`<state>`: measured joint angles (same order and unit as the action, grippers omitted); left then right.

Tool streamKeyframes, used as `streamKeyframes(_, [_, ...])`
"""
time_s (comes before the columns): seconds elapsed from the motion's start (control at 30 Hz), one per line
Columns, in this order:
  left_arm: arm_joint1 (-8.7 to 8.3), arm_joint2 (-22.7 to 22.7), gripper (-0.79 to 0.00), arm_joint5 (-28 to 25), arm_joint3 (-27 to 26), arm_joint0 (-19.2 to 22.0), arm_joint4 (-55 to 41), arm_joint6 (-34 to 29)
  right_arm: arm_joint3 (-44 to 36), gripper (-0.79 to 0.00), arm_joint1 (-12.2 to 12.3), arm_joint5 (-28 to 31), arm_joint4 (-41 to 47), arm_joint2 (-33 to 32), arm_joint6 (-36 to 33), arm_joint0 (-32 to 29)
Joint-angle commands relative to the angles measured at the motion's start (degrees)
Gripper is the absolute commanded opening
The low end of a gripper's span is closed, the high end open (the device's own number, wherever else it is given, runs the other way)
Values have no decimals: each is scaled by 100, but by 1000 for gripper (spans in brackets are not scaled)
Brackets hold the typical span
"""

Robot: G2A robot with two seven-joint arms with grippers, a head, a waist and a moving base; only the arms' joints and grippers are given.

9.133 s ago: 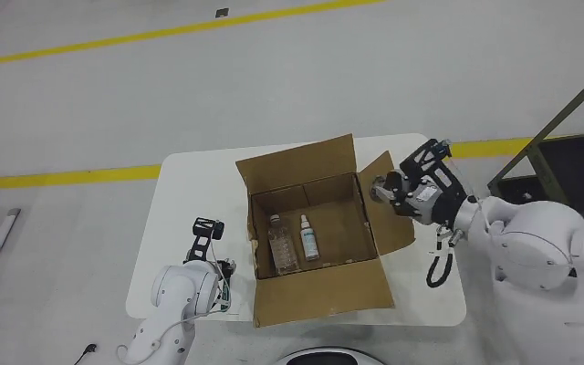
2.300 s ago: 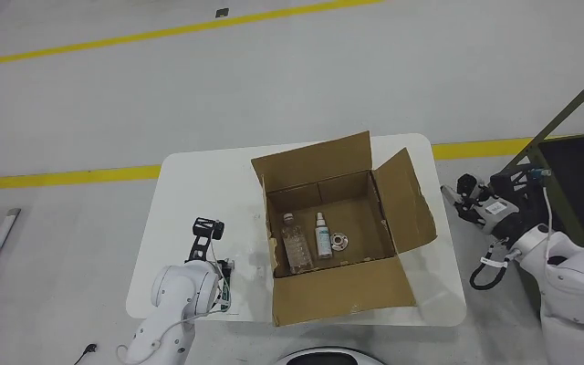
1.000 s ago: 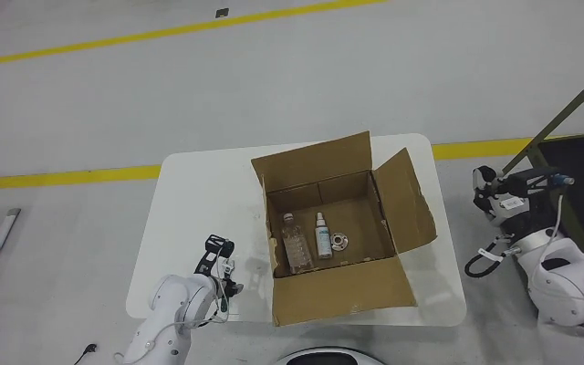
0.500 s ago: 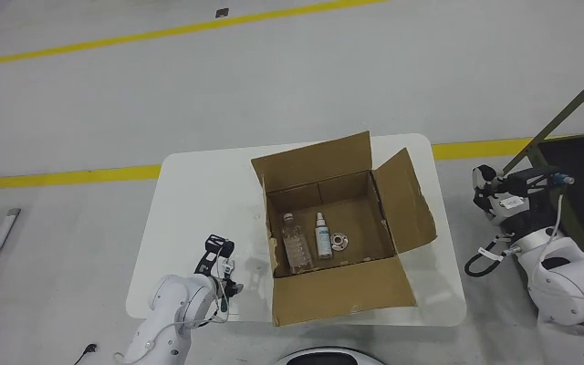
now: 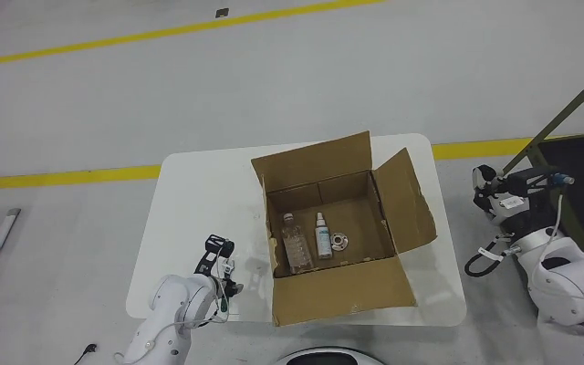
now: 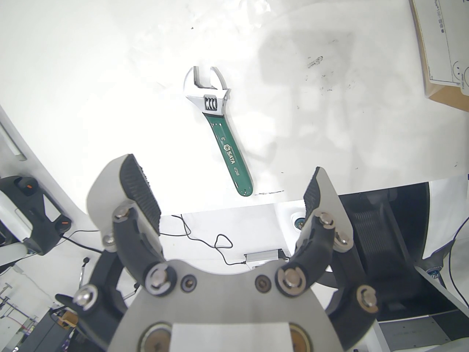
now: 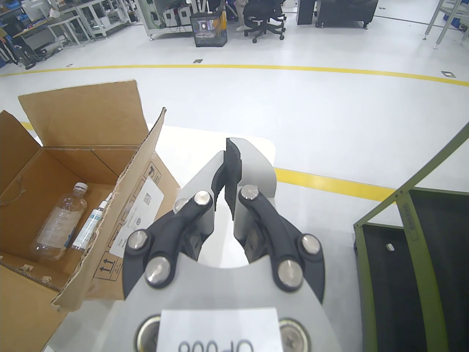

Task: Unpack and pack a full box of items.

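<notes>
An open cardboard box stands on the white table. Inside lie a clear water bottle, a small spray bottle and a small round metal part. My left gripper hangs open above the table's near left edge, a short way from a green-handled adjustable wrench that lies flat on the table. My right gripper is shut on nothing, held off the table's right side, away from the box. The water bottle and spray bottle also show past the box flap.
A box corner with a white label lies beyond the wrench. A green-framed rack stands close to the right arm. Bare table surface stretches left of the box.
The right arm pulled back from the box to the table's right side, leaving the round part inside. The box shifted right. The left arm turned slightly. Nothing moved in the last second.
</notes>
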<state>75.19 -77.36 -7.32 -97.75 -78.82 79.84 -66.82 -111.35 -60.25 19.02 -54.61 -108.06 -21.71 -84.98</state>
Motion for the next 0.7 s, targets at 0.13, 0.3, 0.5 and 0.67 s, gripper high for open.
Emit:
streamKeyframes(0.13, [0,0,0,0,0,0,0,0,0,-785,0,0,0,0,0,0])
streamKeyframes(0.3, [0,0,-785,0,0,0,0,0,0,0,0,0,0,0,0,0])
streamKeyframes(0.5, [0,0,0,0,0,0,0,0,-1,0,-1,-5,2,3,13,-5])
streamKeyframes(0.67, [0,0,0,0,0,0,0,0,9,0,-5,-51,-30,4,120,-70])
